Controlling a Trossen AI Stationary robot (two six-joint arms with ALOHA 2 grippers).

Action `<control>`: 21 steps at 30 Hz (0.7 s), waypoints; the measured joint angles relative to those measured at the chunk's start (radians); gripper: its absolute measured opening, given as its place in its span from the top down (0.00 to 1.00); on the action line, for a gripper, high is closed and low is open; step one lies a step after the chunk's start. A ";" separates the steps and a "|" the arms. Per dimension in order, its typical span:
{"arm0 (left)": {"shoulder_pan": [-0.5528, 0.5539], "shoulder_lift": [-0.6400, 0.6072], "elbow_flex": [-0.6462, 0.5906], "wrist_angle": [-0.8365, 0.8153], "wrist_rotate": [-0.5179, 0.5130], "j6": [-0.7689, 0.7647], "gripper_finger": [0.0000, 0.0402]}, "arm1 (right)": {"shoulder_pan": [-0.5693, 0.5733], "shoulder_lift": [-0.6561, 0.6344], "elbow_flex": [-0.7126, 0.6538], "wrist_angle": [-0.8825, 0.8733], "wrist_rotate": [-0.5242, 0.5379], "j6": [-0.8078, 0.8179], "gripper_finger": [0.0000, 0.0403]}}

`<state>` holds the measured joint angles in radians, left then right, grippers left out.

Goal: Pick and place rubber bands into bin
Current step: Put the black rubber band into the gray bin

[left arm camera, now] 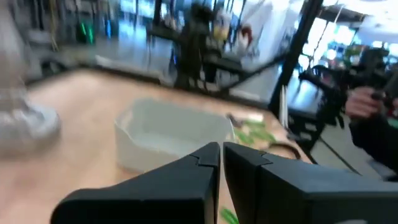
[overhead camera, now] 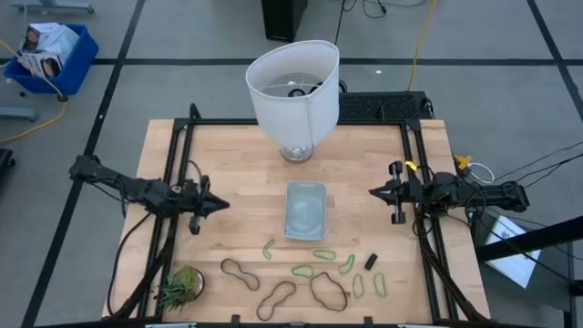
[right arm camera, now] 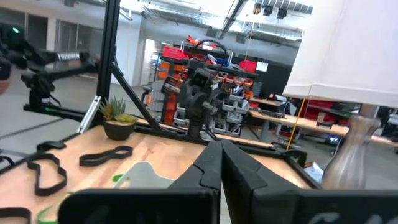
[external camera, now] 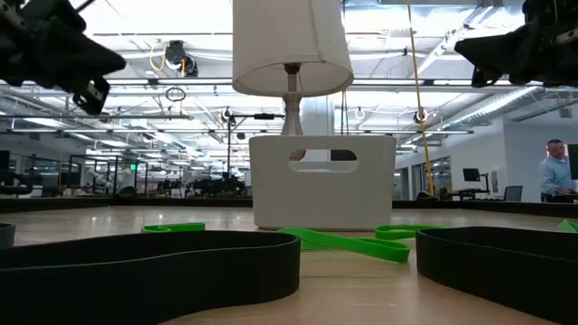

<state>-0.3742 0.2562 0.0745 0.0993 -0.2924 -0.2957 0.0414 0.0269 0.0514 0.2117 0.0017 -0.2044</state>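
Observation:
The pale-blue translucent bin (overhead camera: pixel 305 210) stands mid-table; it also shows in the low view (external camera: pixel 322 181) and the left wrist view (left arm camera: pixel 174 134). Small light-green rubber bands (overhead camera: pixel 323 254) and larger dark wavy ones (overhead camera: pixel 240 274) lie flat on the wood near the table's near edge. My left gripper (overhead camera: pixel 223 204) hovers left of the bin, shut and empty, above the table. My right gripper (overhead camera: pixel 373 192) hovers right of the bin, shut and empty. Both point toward the bin.
A white lampshade on a metal base (overhead camera: pixel 293 91) stands behind the bin. A spiky green plant in a pot (overhead camera: pixel 182 284) sits at the near left corner. A small black block (overhead camera: pixel 371 261) lies among the bands. A person (external camera: pixel 553 176) stands in the room beyond.

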 joint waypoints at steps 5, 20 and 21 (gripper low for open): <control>-0.078 0.260 0.115 -0.011 0.007 -0.057 0.99 | 0.000 0.000 0.000 0.000 0.002 -0.101 1.00; -0.262 0.999 0.630 -0.563 0.048 -0.334 0.90 | 0.000 0.000 0.000 -0.001 0.004 -0.150 1.00; -0.263 1.025 0.639 -0.599 0.064 -0.363 0.87 | 0.000 0.000 0.000 0.000 0.008 -0.150 1.00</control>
<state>-0.6373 1.2814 0.7133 -0.4997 -0.2288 -0.6584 0.0412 0.0273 0.0513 0.2118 0.0102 -0.3542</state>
